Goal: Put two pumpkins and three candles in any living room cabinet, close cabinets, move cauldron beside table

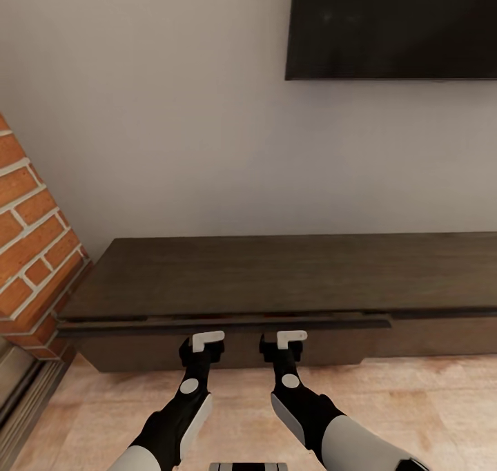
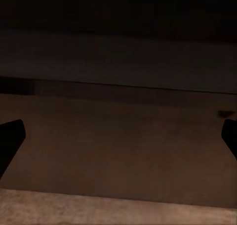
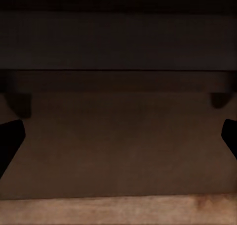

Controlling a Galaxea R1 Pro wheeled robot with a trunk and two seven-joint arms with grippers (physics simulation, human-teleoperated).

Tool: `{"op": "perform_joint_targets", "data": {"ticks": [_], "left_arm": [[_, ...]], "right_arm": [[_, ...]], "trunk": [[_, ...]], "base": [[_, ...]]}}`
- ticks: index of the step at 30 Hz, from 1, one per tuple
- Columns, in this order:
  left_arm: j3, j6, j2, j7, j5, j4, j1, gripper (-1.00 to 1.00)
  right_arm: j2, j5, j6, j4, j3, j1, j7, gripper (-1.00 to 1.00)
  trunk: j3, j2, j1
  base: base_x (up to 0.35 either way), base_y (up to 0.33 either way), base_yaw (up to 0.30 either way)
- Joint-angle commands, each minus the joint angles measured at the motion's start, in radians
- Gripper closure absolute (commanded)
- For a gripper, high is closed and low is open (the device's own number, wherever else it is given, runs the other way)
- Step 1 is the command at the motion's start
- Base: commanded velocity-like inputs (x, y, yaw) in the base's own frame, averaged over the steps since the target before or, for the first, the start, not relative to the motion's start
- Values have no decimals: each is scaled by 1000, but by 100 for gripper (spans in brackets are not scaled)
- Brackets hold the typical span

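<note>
Facing the cabinet (image 1: 276, 277), whose long axis runs left to right straight ahead, both tools, left (image 1: 205, 341) and right (image 1: 288, 338), are held wide and empty just below its slightly protruding left drawer's front edge, equally near.

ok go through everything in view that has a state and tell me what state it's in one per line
cabinet: flat top bare; left drawer front juts out a little past the section to its right.
left end effector: open, holding nothing, close to the drawer front.
right end effector: open, holding nothing, close to the drawer front.
TV: screen dark.
</note>
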Motion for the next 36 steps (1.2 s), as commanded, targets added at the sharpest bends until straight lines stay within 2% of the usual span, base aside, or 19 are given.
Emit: {"op": "perform_joint_targets", "data": {"ticks": [1, 13, 25, 29, 33, 36], "left_arm": [[-6, -6, 1, 7, 10, 1, -1, -100], [-7, -8, 1, 8, 10, 1, -1, -100], [-7, -6, 1, 8, 10, 1, -1, -100], [-6, 19, 1, 8, 10, 1, -1, -100], [-1, 128, 0, 10, 13, -32, -1, -100], [5, 334, -1, 16, 16, -124, -1, -100]], "right_arm": [[0, -8, -6, 1, 8, -1, -4, -100], [0, -8, -6, 1, 8, -1, -4, -100], [0, -8, -6, 1, 8, -1, -4, -100], [0, -10, 2, 1, 4, -2, -4, -100], [0, -20, 51, 0, 0, -2, -4, -100], [0, -26, 243, -25, -23, -3, -9, -100]], "trunk": [[-1, 0, 0], [-1, 0, 0], [-1, 0, 0], [-1, 0, 0], [-1, 0, 0], [-1, 0, 0]], "base": [[131, 23, 0], [57, 11, 0], [-245, 0, 0], [-235, 0, 0], [-209, 0, 0], [-35, 0, 0]]}}
